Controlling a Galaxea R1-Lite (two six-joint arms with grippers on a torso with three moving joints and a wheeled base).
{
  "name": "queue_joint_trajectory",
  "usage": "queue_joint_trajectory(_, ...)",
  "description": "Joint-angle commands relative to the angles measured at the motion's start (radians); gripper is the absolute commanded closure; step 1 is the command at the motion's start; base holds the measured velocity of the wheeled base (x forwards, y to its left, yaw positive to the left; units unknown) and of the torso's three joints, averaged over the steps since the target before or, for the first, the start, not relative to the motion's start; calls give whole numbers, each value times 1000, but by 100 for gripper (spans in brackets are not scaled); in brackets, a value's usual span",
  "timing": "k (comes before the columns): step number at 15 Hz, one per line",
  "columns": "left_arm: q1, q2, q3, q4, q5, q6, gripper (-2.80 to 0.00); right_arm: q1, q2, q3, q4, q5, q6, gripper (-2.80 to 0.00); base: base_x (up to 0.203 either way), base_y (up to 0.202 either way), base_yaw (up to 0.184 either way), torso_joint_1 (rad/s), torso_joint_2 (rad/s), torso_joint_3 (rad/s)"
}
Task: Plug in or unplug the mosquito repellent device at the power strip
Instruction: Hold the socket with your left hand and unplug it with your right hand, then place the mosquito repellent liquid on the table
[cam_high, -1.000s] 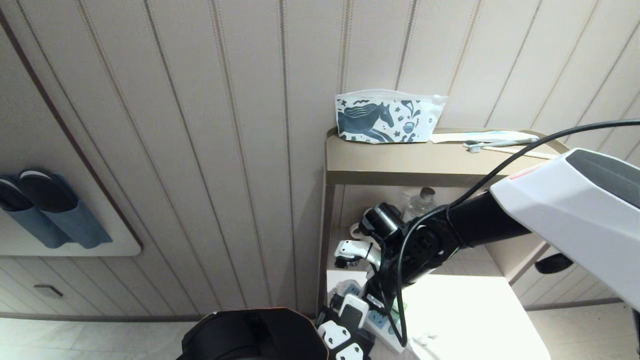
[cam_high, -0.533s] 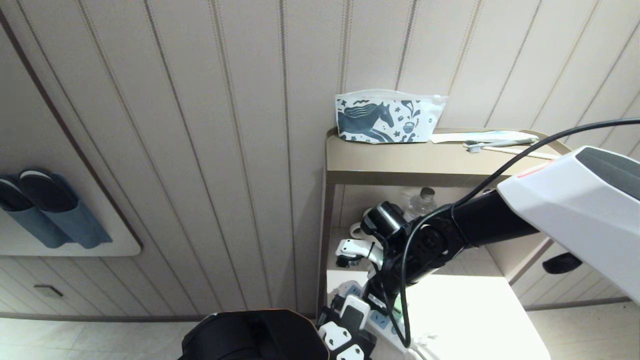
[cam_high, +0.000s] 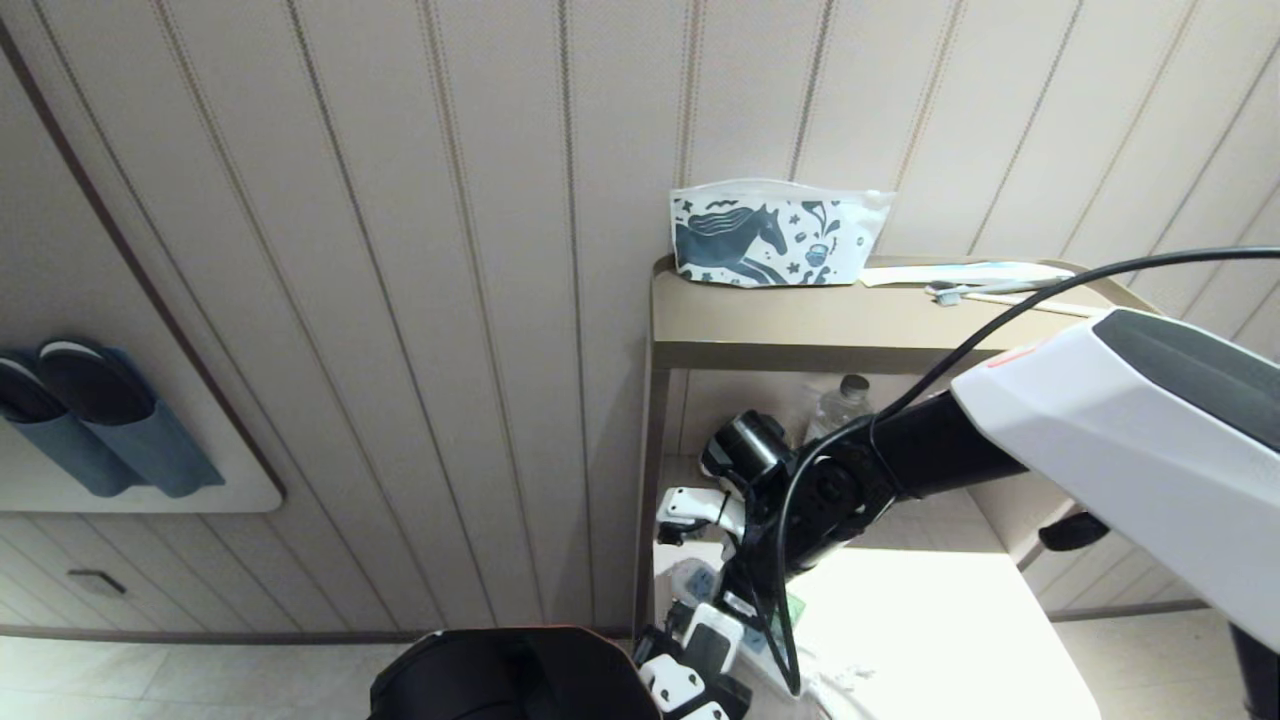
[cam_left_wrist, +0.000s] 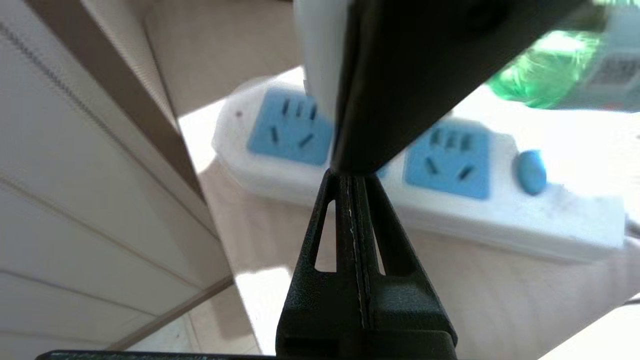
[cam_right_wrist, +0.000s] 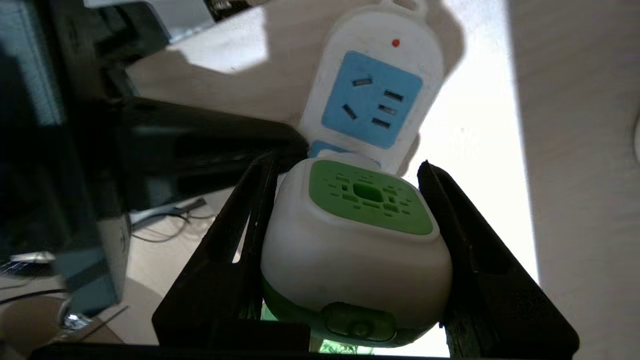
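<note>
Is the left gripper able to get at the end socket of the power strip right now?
Probably yes. The left gripper, fingers shut, sits just beside the power strip, and the end socket is empty. The right gripper, holding the mosquito repellent device, crowds the middle.

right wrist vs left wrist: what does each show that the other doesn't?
Only the right wrist view: the right gripper clamped on the white mosquito repellent device with the green vented cap, and a red dot on the end of the long white power strip with light-blue sockets.

Only the left wrist view: the strip's round light-blue button, and striped wall panelling.

Both: the power strip, the device and the left gripper.
</note>
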Motion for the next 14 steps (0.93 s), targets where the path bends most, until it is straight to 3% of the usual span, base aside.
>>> queue_joint_trajectory(1, 2, -1, 0, -47, 5, 3, 0, 9, 4, -7, 2, -12, -8, 0, 0, 0, 0, 0, 0, 0)
queue_joint_trajectory(8, 2, -1, 6, -46, 6, 2, 0, 7, -19, -23, 14, -17, -7, 0, 0, 0, 0, 0, 0, 0)
queue_joint_trajectory(14, 8, -112, 81, -47, 10, -2, 0, -26, -72, 26, 8, -17, 1, 0, 0, 0, 0, 0, 0, 0)
